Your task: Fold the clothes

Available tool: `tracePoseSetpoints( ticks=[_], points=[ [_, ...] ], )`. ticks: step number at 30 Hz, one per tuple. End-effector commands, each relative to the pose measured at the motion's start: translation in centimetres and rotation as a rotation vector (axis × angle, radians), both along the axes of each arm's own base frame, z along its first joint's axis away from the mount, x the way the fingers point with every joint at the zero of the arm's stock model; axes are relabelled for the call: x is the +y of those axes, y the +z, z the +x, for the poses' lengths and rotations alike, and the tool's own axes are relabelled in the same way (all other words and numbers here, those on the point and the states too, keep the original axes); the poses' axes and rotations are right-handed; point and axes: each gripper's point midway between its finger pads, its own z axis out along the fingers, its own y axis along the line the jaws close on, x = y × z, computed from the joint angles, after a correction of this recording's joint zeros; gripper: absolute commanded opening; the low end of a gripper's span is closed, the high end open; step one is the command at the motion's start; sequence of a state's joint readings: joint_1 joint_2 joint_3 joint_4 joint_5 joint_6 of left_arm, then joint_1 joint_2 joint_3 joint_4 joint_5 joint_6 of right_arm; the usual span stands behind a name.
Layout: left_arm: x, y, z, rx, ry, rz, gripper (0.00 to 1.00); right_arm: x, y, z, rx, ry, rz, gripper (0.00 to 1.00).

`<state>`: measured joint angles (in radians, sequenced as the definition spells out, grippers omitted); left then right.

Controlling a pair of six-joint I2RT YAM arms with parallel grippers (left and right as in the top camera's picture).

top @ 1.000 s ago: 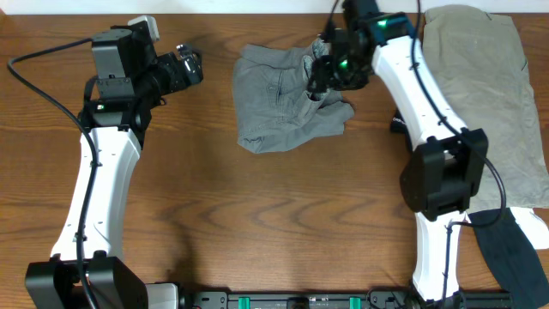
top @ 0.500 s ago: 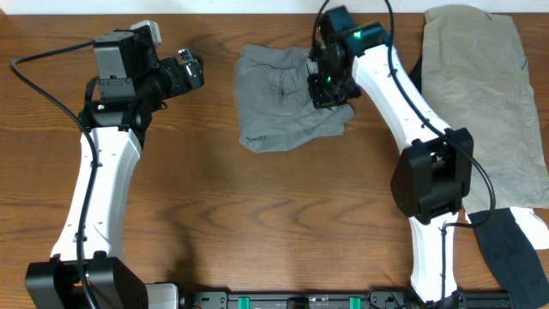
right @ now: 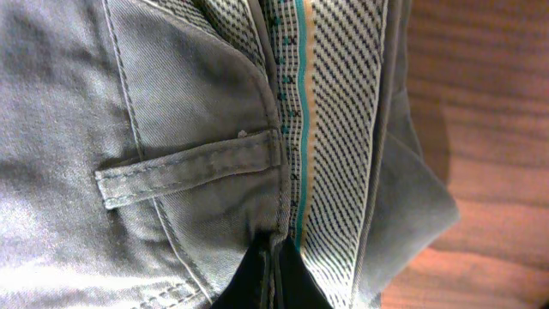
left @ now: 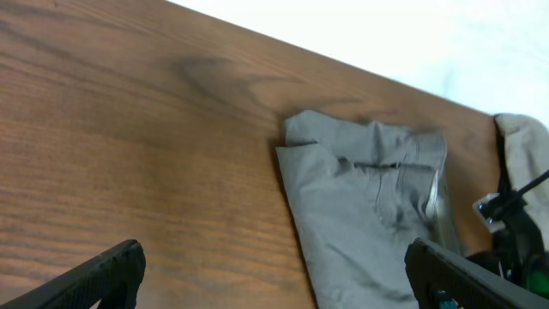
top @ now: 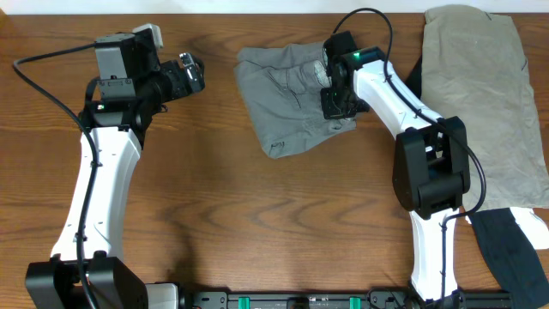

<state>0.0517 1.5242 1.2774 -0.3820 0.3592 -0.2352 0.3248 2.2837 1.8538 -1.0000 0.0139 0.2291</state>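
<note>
R end effector is down on the grey shorts at their right edge. In the wrist view its dark tips sit pinched together w/ a fold of the cloth btwn them, so it's closed on the shorts just below the waistband. L end effector is over bare wood, well apart from the shorts on their left. Its wrist view shows the two fingers spread wide w/ nothing btwn them.

Shorts lie crumpled at the far middle of the surface, bunched into a rough slanted shape w/ the lower corner pointing toward the near-left. From the L wrist cam the shorts are seen flat on the wood, w/ seams & a fly visible. R wrist cam is close on the shorts: a stitched pocket welt and, beside it, the checked inner waistband w/ a teal stripe folded outward; wood shows at right.

Beige garment is spread at the far-right corner, apart from the shorts. Black garment lies at the near-right edge, just below the beige one.
</note>
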Motion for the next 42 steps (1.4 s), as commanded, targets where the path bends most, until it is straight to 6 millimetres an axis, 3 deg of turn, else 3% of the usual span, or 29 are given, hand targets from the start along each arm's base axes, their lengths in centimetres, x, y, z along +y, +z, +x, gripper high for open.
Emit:
tracePoseSetpoints(
  ticks=[1,8,15,24,29,32,33,38,42],
  points=[
    [0.2,-0.1,-0.3,0.002,-0.007,0.022,0.98,-0.6,-0.6,0.5,-0.019,0.013,-0.024,0.01],
    [0.8,0.2,0.0,-0.016,0.008,0.028,0.98,2.4,-2.0,-1.2,0.018,0.153,0.010,0.01],
    [3.4,0.6,0.4,-0.038,0.067,0.029,0.98,5.8,-4.3,-3.3,0.053,0.276,0.016,0.01],
    [5.9,0.6,0.3,-0.033,0.136,0.014,0.98,11.5,-3.3,-6.4,0.044,0.508,0.035,0.01],
    [6.3,0.6,0.3,-0.031,0.149,0.007,0.98,15.7,0.7,-6.8,-0.043,0.610,0.090,0.01],
    [6.3,0.6,0.3,-0.030,0.149,0.007,0.98,17.0,5.0,-5.6,-0.131,0.598,0.128,0.04],
    [6.3,0.6,0.3,-0.030,0.149,0.007,0.98,17.0,6.4,-5.0,-0.160,0.578,0.141,0.09],
    [6.2,0.5,0.2,-0.023,0.148,0.006,0.98,14.0,15.0,-0.6,-0.344,0.422,0.213,0.46],
    [5.6,0.4,0.2,-0.020,0.131,0.000,0.98,9.6,18.8,1.9,-0.425,0.286,0.234,0.68]
  ],
)
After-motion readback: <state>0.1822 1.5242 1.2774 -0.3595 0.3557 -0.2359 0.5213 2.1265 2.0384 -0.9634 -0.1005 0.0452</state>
